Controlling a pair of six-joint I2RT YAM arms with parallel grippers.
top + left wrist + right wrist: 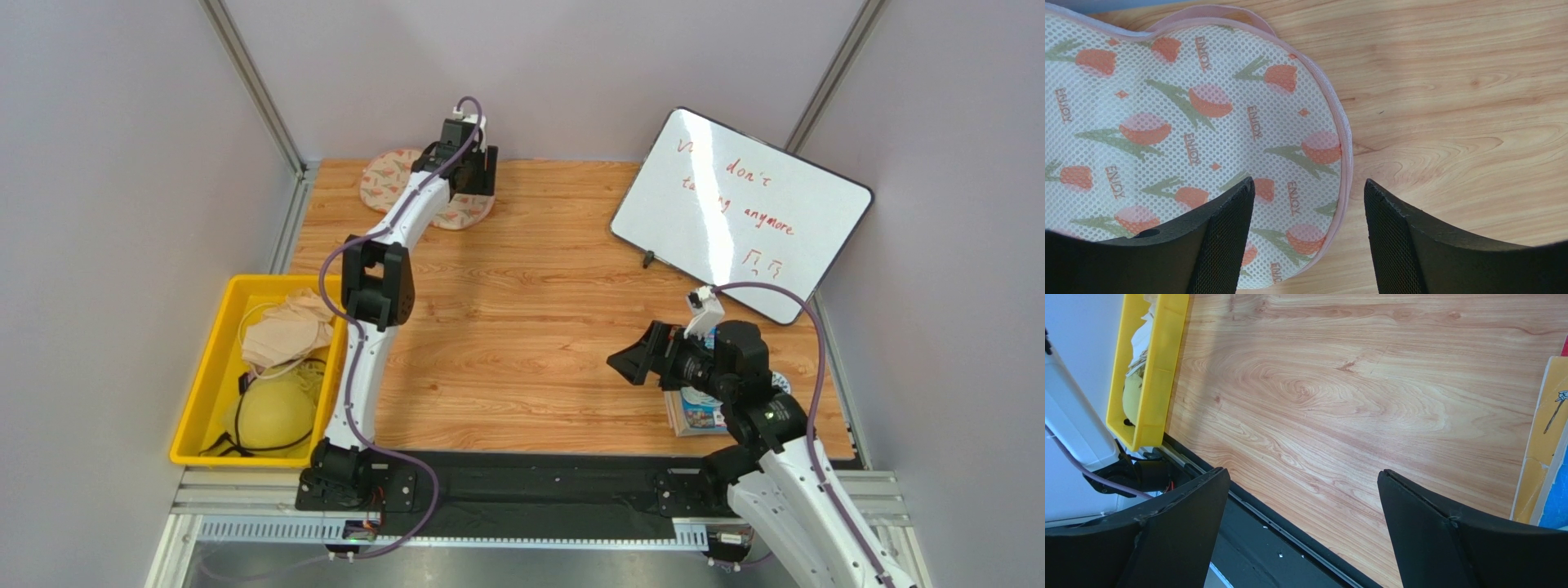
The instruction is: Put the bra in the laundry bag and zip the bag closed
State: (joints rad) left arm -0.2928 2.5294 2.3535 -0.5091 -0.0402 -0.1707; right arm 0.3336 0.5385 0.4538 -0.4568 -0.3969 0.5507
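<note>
The laundry bag (389,177) lies at the table's far left: peanut-shaped, white mesh with orange-and-green flower print and pink edge trim. The left wrist view shows its mesh top (1198,122) and its trim running down the right side. My left gripper (471,179) hovers over the bag's right lobe, open and empty (1309,187), its jaws straddling the bag's right edge. My right gripper (631,361) is open and empty (1303,474), above the wood near the table's front right. The pink bra shows in no view.
A yellow bin (200,374) at the left front holds pale beige garments (288,333) and a yellow one (276,414); it also shows in the right wrist view (1155,373). A whiteboard (740,214) leans at the back right. A small blue-and-yellow box (699,414) lies under the right arm.
</note>
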